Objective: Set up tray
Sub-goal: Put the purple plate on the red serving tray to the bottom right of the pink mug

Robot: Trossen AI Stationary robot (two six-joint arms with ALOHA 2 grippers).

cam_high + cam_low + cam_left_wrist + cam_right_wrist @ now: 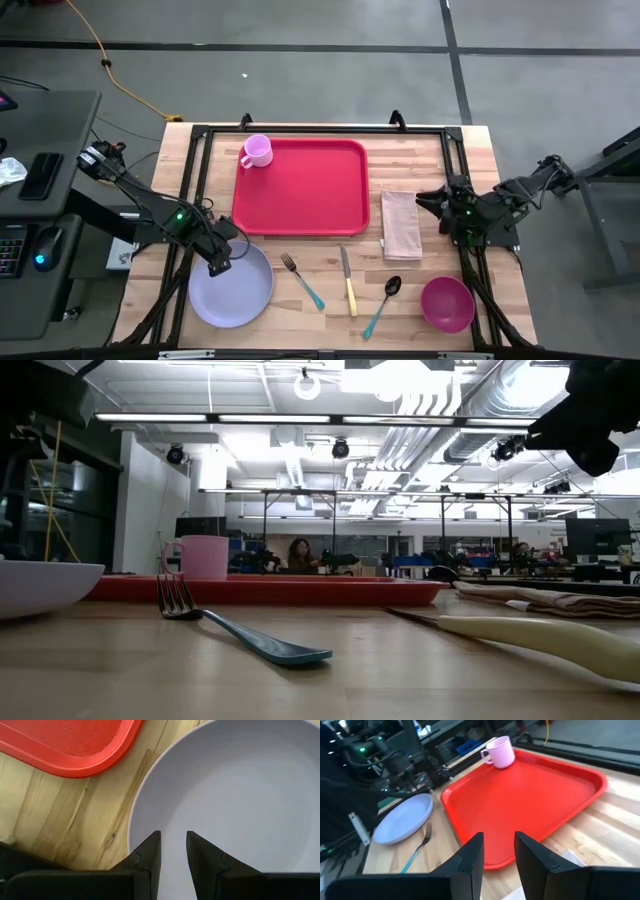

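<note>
Red tray (302,187) sits flat on the wooden table (330,275), far-centre, long side left-right. Pink mug (257,151) stands upright in the tray's far-left corner, handle pointing left; rest of the tray surface is bare. Left gripper (217,262) is low over the far-left rim of the lavender plate (232,288), which lies on the table near-left, just off the tray's near-left corner and not touching it. Left wrist view: the two dark fingers (150,855) are parted by a narrow gap, tips over the plate's rim, nothing between them; they don't touch the plate. Right gripper (436,204) hovers at the table's right side, just right of the folded beige napkin (402,224), pointing toward the tray. Right wrist view: fingers (472,854) a small gap apart, nothing held, tray's near-right corner just ahead of them. Along the near edge, left to right: fork (301,280) with teal handle, knife (348,281) with cream handle, spoon (383,304) with teal handle, then magenta bowl (446,303) at near-right. All cutlery lies on the table, none on the tray. Low view shows a person seated far back in the room.
</note>
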